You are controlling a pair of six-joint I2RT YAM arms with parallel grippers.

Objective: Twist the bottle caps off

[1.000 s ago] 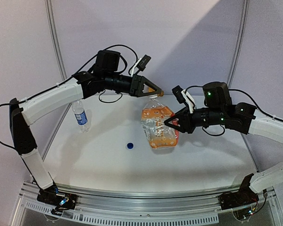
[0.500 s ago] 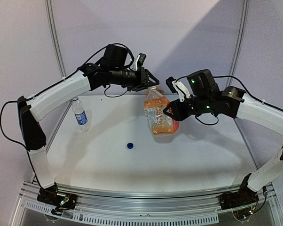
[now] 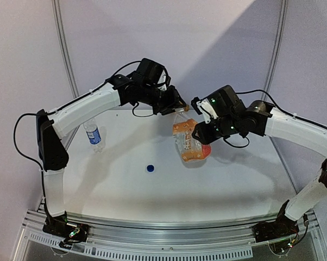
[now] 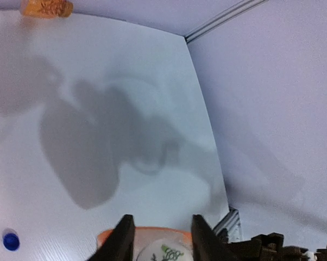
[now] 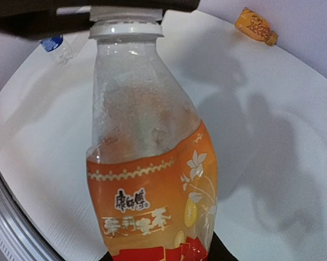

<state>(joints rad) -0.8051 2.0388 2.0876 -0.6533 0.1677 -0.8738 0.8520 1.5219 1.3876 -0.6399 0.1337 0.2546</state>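
Note:
The orange bottle (image 3: 188, 143) hangs tilted above the table, and my right gripper (image 3: 200, 136) is shut on its lower body. The bottle fills the middle of the right wrist view (image 5: 152, 206), where dark finger edges show at the bottom beside the label. My left gripper (image 3: 177, 107) is shut on the white cap (image 5: 125, 15) at the neck. The left wrist view shows that cap (image 4: 163, 253) between the two fingers (image 4: 124, 239). A dark blue cap (image 3: 150, 168) lies loose on the table. The clear water bottle (image 3: 92, 134) stands at the left.
A small orange object (image 5: 255, 25) lies at the far side of the table (image 3: 234, 179); in the left wrist view this orange object (image 4: 46, 7) sits top left. The blue cap (image 4: 10, 240) shows at that view's lower left. A metal rail (image 3: 163, 228) runs along the near edge.
Both arms have swung inward and farther back with the orange bottle between them. The bottle has tilted more, and the left gripper has turned at its neck.

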